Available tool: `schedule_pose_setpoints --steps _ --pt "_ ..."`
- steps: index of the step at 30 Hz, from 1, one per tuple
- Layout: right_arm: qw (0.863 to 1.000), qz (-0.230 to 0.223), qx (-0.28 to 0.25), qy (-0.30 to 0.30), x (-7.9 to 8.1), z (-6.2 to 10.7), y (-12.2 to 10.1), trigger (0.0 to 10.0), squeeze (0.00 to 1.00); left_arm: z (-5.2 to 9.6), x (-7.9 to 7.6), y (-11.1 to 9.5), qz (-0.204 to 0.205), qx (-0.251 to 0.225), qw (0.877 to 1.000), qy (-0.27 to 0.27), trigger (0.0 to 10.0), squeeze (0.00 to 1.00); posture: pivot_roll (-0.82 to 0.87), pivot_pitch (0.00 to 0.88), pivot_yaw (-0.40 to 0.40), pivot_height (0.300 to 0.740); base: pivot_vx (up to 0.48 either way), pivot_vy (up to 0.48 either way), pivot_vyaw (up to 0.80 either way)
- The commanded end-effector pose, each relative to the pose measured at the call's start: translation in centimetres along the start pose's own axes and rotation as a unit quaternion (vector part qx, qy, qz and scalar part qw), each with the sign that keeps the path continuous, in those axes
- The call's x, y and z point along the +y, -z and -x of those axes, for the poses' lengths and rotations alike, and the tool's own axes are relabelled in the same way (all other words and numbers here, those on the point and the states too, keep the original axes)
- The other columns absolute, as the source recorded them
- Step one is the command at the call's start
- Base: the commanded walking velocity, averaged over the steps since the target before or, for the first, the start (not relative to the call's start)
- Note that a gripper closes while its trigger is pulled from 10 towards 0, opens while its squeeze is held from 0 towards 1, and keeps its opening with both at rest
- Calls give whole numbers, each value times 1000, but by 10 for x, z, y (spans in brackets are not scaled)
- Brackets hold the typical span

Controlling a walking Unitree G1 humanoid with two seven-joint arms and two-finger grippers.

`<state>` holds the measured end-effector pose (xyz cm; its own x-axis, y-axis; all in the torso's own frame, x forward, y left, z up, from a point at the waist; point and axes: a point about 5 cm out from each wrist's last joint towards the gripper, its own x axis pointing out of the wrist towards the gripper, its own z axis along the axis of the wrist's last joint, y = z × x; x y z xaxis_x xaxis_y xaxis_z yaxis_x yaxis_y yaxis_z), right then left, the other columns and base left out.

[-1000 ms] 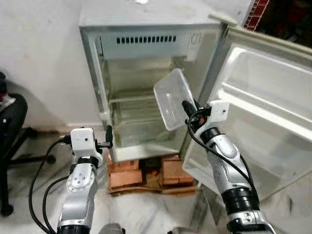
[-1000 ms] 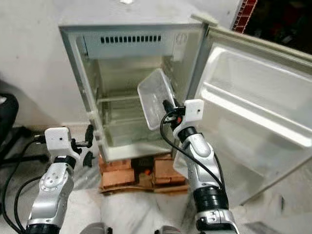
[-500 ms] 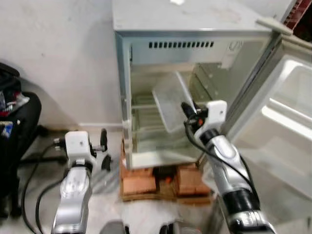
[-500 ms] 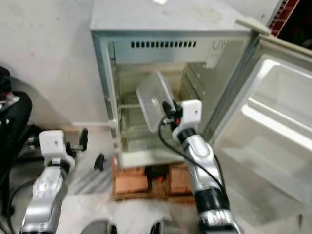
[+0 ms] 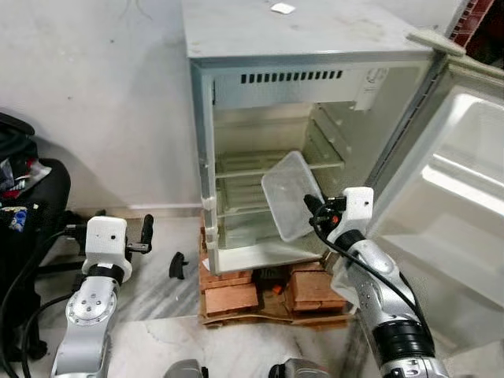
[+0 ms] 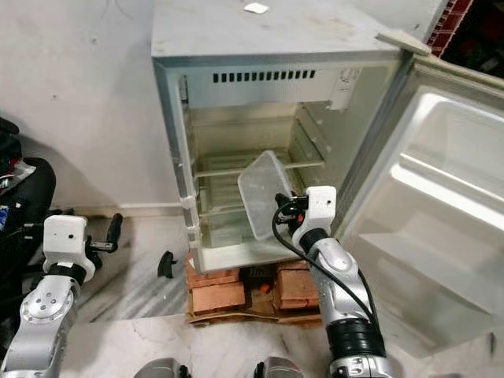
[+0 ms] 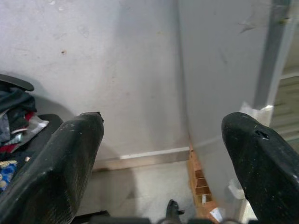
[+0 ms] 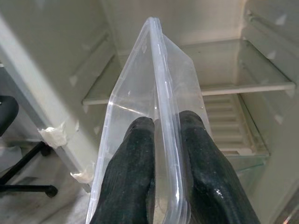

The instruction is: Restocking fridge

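Right hand (image 8: 161,154) pinches clear container (image 5: 291,195) rim; left hand (image 7: 159,154) open.

A plain pale wall (image 5: 94,94), scuffed in places, runs behind everything, with a low skirting strip (image 5: 150,211) at its foot. The floor (image 5: 150,276) is light marble-like tile with grey veins. At the far left stands a black chair (image 5: 35,189) piled with dark clothes and coloured bits, its base resting on the tiles. Red bricks (image 5: 236,298) lie stacked on flattened cardboard (image 5: 268,319) on the floor. In the top right corner a patch of red brickwork (image 5: 472,12) shows beside a dark opening. Light is even and soft.
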<state>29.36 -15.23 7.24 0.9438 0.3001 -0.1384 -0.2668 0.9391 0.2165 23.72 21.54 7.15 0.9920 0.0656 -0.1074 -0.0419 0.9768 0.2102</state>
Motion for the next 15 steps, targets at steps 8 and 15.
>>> schedule_pose_setpoints --steps 8,15 --pt "998 -40 -30 29 11 3 -1 10000 0 6 -7 0 37 -2 999 -13 10000 0 45 0 -52 740 0 0 105" --pt "997 -53 -34 49 12 3 4 10000 0 10 -10 1 41 3 999 -9 10000 0 48 0 -49 740 276 0 716"
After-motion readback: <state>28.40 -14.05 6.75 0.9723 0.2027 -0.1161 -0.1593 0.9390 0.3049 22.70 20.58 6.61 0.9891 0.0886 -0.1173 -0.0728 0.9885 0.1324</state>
